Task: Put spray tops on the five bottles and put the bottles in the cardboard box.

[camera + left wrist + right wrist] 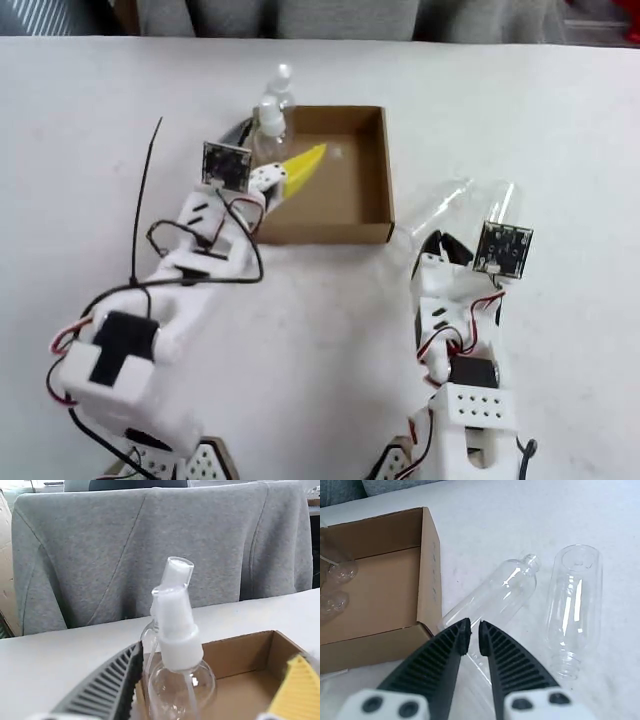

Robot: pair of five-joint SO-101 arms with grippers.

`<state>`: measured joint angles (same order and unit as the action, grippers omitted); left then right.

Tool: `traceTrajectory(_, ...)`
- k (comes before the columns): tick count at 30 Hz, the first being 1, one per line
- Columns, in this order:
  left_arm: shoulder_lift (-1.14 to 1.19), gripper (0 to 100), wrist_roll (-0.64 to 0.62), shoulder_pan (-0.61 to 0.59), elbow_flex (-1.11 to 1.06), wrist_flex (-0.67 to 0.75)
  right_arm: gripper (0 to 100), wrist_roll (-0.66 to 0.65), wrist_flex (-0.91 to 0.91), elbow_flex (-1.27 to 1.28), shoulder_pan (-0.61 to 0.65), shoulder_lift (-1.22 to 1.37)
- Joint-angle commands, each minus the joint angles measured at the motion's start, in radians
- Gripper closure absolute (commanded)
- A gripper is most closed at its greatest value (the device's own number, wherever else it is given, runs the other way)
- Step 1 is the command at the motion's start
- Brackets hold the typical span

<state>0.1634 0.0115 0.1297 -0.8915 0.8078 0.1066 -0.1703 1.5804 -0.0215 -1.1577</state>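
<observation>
- High view: the left arm (pixel 190 260) comes up from the counter's near left corner to the cardboard box (pixel 375 170), which sits open-topped around the middle of the counter.
- From where I stand the left jaws are spread wide. The grey ribbed one is just beside a capped bottle (pixel 175 680), and the yellow one is well apart from it, over the box floor.
- That bottle stands upright at the box's far left corner with a white spray top (pixel 175 615) on it. I can't tell whether its base is inside the wall or just outside.
- A second capped bottle (pixel 283 80) stands upright just behind it, toward the far edge and inside the box.
- Grey upholstery (pixel 150 545) runs along beyond the counter's far edge.
- Two clear bottles with no tops lie on the counter to the right of the box, side by side.
- The first lying bottle (pixel 490 600) has its base near the box's near right corner, and its neck points toward the far edge.
- The second lying bottle (pixel 572 605) lies the other way round, its open neck toward the near edge.
- The right arm (pixel 465 330) reaches in from the near edge, right of the middle.
- The right jaws, black and ribbed, are drawn almost together with a thin slit between them and nothing in it. Their tips are over the base end of the first lying bottle.
</observation>
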Motion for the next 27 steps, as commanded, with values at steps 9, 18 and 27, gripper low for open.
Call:
traceTrajectory(9, -0.515, 58, -0.094, -0.010, -0.052, -0.706, 97.8, -0.006, 0.021, -0.005, -0.004, -0.010)
traceTrajectory(18, -0.845, 84, -0.095, -0.050, -0.060, -1.082, 98.1, -0.006, 0.016, -0.005, -0.004, -0.010)
traceTrajectory(27, -1.073, 98, -0.091, -0.124, -0.153, -1.339, 98.1, -0.025, 0.013, -0.009, -0.059, -0.010)
